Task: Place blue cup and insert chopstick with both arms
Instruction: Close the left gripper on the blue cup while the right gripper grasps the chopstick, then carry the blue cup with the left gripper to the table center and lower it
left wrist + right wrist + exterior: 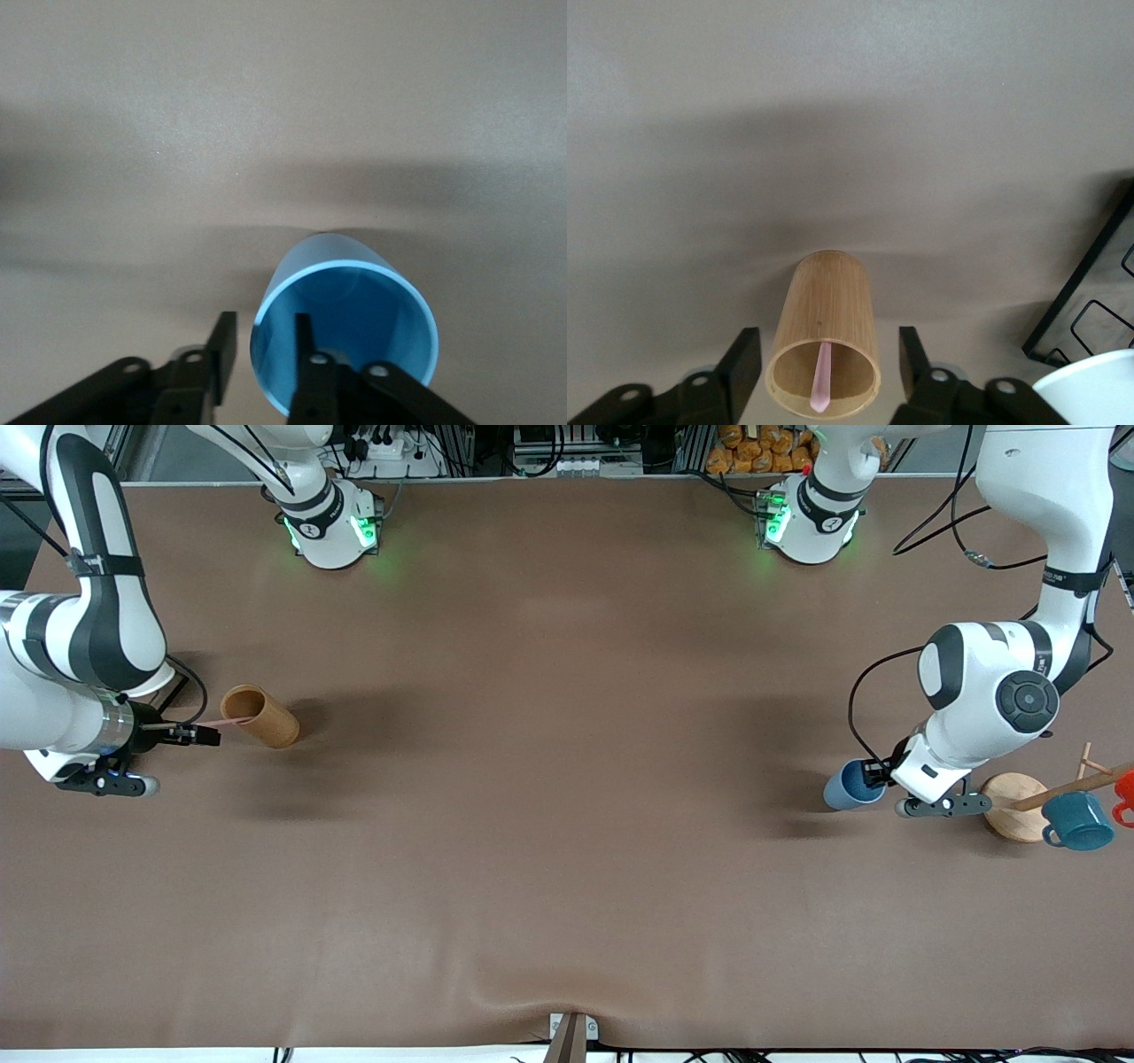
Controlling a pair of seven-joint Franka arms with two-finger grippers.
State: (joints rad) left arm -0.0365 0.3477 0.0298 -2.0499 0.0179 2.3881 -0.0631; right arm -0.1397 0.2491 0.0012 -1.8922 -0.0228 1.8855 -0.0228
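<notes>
Left gripper [879, 775] is at the left arm's end of the table, one finger inside the blue cup [850, 785] and one outside, closing on the wall. That rim grip looks chosen to leave the mouth clear. The cup is smooth light-blue plastic, slightly tapered with a paler rim, just beside the round wooden rack base [1016, 805] (teal mug [1076, 820] hangs off a peg there).

Right gripper [205, 734] is at the mouth of the brown holder [260, 716] at the right arm's end, fingers spread wide either side of it and gripping nothing. The chopstick [822, 379], a thin pale-pink stick, already rests inside. The holder is a matte, grained bamboo-like tube.
</notes>
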